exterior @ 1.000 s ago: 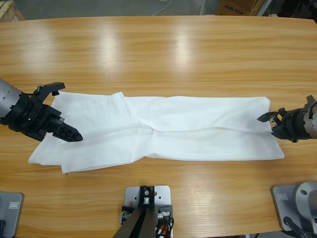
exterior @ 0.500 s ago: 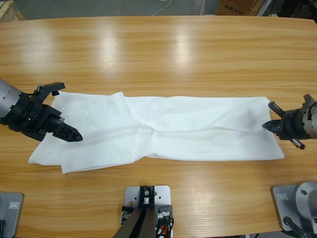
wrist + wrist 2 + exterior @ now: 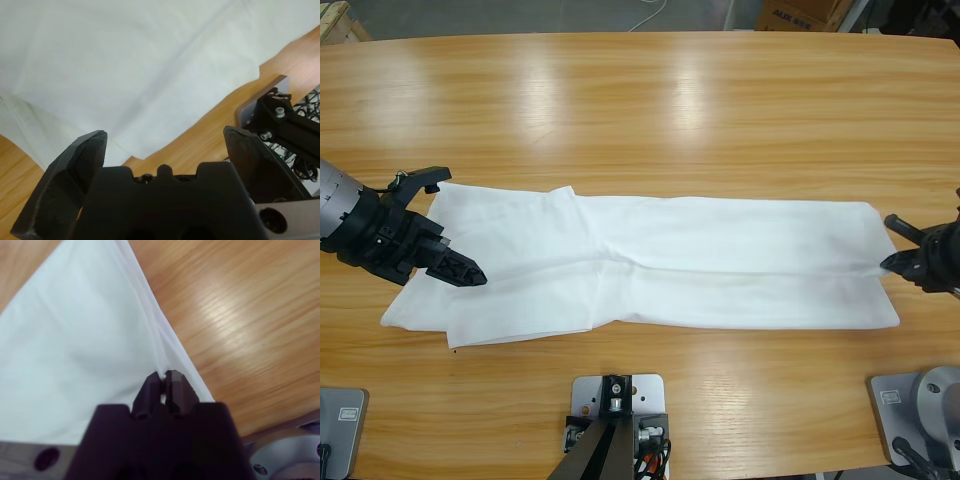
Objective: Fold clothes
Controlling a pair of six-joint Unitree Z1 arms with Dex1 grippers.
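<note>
The white T-shirt (image 3: 650, 262) lies folded into a long flat band across the near half of the table, with no lettering or label showing. My left gripper (image 3: 458, 226) hovers open over the shirt's left end, one jaw at the far edge and one over the cloth. In the left wrist view, the left gripper (image 3: 165, 135) has its jaws wide apart above the shirt (image 3: 125, 65), with nothing between them. My right gripper (image 3: 888, 263) is shut on the shirt's right edge. The right wrist view shows the right gripper (image 3: 165, 377) pinching the hem of the shirt (image 3: 75, 355).
The wooden table (image 3: 650, 110) stretches bare behind the shirt. Cardboard boxes (image 3: 798, 12) stand on the floor beyond the far edge at the upper right, and another box (image 3: 334, 20) stands at the upper left. A white cable (image 3: 650, 14) lies on the floor.
My right gripper has shut on the shirt's right edge and drawn it to the right, so the whole band has slid slightly that way. The left gripper has not moved.
</note>
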